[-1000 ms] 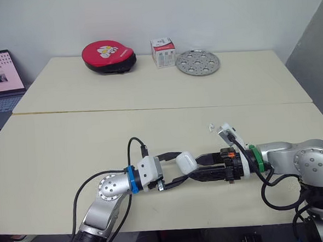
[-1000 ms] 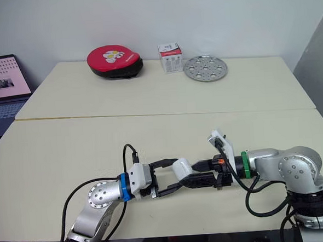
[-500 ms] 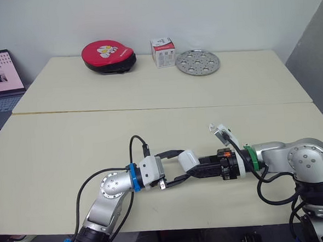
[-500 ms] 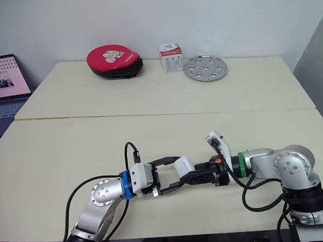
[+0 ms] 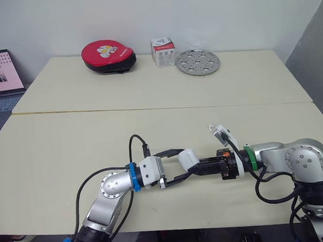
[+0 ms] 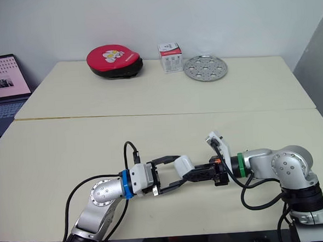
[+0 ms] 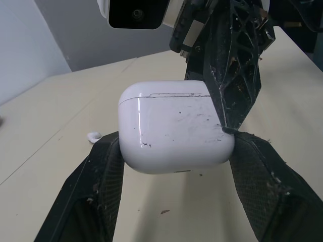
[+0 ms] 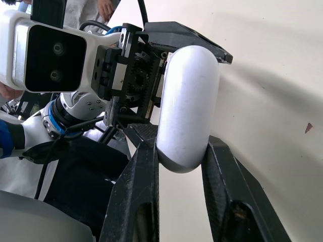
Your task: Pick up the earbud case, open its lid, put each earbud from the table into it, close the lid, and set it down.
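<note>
now | left gripper (image 7: 176, 154) grips earbud case (image 7: 169, 126) | right gripper (image 8: 181, 157) pinches it

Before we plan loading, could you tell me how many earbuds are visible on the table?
1: an earbud lies on the table beyond the earbud case, to its right; another may be hidden.
</note>
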Action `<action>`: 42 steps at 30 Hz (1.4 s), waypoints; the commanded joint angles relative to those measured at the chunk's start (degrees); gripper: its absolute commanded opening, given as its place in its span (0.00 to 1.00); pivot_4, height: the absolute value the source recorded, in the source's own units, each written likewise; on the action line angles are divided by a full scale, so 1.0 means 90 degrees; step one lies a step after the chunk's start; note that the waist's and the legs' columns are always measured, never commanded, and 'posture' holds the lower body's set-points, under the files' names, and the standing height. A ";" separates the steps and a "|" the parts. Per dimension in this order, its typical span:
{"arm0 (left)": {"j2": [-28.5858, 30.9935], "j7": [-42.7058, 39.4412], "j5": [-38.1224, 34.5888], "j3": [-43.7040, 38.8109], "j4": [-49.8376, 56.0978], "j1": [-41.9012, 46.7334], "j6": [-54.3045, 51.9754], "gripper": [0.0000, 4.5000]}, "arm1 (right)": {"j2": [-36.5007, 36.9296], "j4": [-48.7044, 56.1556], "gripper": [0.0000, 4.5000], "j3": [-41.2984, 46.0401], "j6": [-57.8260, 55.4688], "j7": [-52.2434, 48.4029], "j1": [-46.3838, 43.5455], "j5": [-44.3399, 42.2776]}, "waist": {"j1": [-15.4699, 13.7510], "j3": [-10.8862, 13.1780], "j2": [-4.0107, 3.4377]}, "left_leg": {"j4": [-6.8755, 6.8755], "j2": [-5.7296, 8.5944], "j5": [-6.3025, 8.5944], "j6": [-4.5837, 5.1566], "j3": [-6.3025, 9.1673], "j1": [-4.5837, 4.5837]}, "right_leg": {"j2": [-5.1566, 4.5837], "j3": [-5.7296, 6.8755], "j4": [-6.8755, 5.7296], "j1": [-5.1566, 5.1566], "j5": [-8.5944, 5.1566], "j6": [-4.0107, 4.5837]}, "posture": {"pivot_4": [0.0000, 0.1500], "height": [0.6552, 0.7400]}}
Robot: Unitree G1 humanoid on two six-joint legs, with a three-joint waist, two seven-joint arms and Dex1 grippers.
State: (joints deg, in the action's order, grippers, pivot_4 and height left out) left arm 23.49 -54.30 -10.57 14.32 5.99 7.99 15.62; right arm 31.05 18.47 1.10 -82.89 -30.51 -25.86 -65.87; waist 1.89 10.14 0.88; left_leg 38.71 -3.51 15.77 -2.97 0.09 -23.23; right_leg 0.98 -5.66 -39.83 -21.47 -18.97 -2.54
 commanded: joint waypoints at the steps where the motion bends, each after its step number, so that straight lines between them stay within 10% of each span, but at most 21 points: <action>1: -0.0062 0.0013 -0.0192 -0.0007 0.0108 -0.0015 0.0014 0.61 | -0.0005 0.0099 0.17 -0.0018 0.0097 -0.0174 0.0013 -0.0057 | 0.0000 0.0000 0.0000 | 0.0000 0.0000 0.0000 0.0000 0.0000 0.0000 | 0.0000 0.0000 0.0000 0.0000 0.0000 0.0000 | 1.00 1.00; 6: 0.0066 0.0017 -0.0116 -0.0075 0.0011 0.0028 -0.0112 1.00 | 0.0056 0.0090 0.16 -0.0073 0.0151 -0.0252 -0.0008 0.0043 | 0.0000 0.0000 0.0000 | 0.0000 0.0000 0.0000 0.0000 0.0000 -0.0003 | 0.0000 0.0000 0.0001 -0.0004 0.0000 0.0000 | 1.00 1.00; 25: 0.1490 -0.0729 -0.1576 -0.0219 0.1125 0.0946 -0.4698 1.00 | 0.2585 0.0733 0.16 -0.2519 0.3678 -0.2854 -0.0761 0.3927 | -0.0016 0.0017 0.0009 | 0.0003 -0.0002 -0.0001 0.0000 0.0011 -0.0076 | 0.0000 0.0013 -0.0007 -0.0083 0.0000 -0.0001 | 1.00 1.00; 42: 0.0766 -0.0908 -0.0729 0.1218 0.0173 0.3105 -0.5819 1.00 | 0.2233 0.0226 0.16 -0.3168 0.4663 -0.4041 -0.1392 0.5575 | -0.0023 0.0021 0.0015 | 0.0019 0.0000 -0.0002 -0.0001 0.0008 -0.0075 | 0.0000 0.0007 -0.0014 -0.0081 0.0001 0.0001 | 1.00 1.00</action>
State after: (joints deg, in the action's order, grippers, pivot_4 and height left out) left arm 30.78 -63.04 -18.02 25.06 7.79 34.76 -37.10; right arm 50.98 19.88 -28.19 -40.83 -66.14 -37.31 -16.36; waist 1.68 10.32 1.01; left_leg 38.89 -3.50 15.75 -2.98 0.17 -23.90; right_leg 0.97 -5.59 -39.96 -22.19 -18.97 -2.53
